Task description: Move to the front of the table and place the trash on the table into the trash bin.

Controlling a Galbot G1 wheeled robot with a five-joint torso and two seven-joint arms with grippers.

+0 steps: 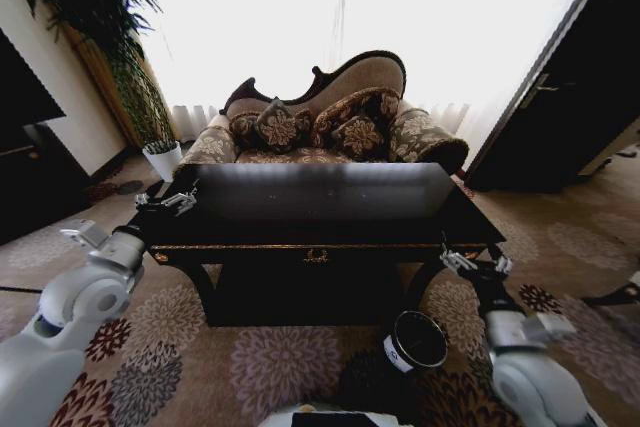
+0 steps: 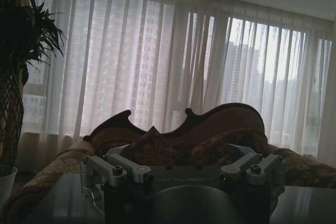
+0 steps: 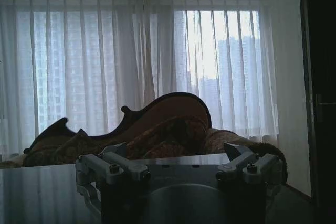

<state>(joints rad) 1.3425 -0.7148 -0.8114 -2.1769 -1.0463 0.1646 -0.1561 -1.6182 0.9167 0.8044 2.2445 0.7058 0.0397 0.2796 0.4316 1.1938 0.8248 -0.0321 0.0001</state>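
The glossy black table (image 1: 320,229) stands straight ahead, its top mirroring the bright window. I cannot make out any trash on that top. On the carpet in front of the table's right leg stands the small black trash bin (image 1: 415,341), with a white label and a pale rim. My left gripper (image 1: 166,202) hovers open at the table's left front corner. My right gripper (image 1: 473,265) is open and low, beside the right front corner and just above and to the right of the bin. Each wrist view looks across the tabletop past open fingers (image 2: 123,165) (image 3: 119,162).
A carved sofa (image 1: 330,117) with patterned cushions stands right behind the table. A tall plant in a white pot (image 1: 163,157) is at the back left and a dark door (image 1: 570,97) at the right. Patterned carpet (image 1: 270,362) lies in front of the table.
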